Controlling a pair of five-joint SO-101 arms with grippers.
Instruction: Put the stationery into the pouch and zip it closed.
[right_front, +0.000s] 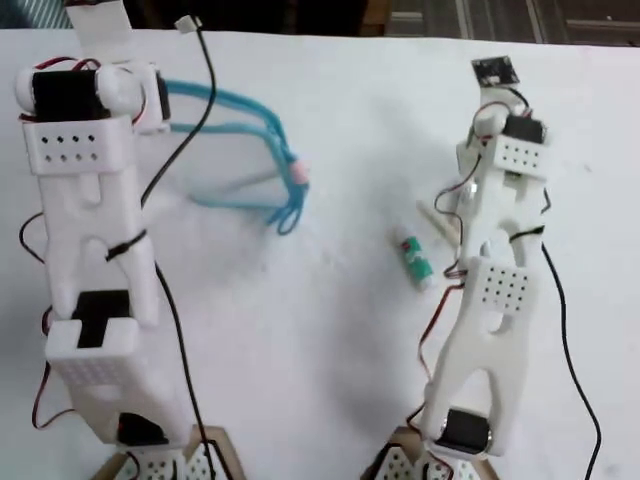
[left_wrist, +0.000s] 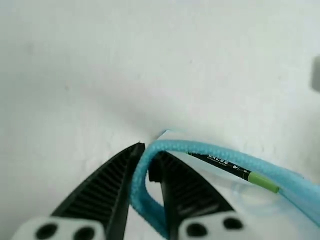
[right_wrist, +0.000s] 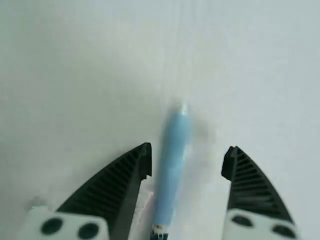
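Where the white counter (right_front: 320, 380) spreads beneath both arms, the clear pouch (right_front: 235, 102) with blue edging lies open, and the left tool (left_wrist: 147, 150) is clamped on that edging. The right tool (right_wrist: 187, 151) has its fingers spread apart over the counter. A light blue pen (right_wrist: 172, 160) lies between them. A black pen with a green band (left_wrist: 235, 169) sits in the pouch just past the left tool's tips. A green-and-white glue stick (right_front: 415, 262) lies beside the right arm.
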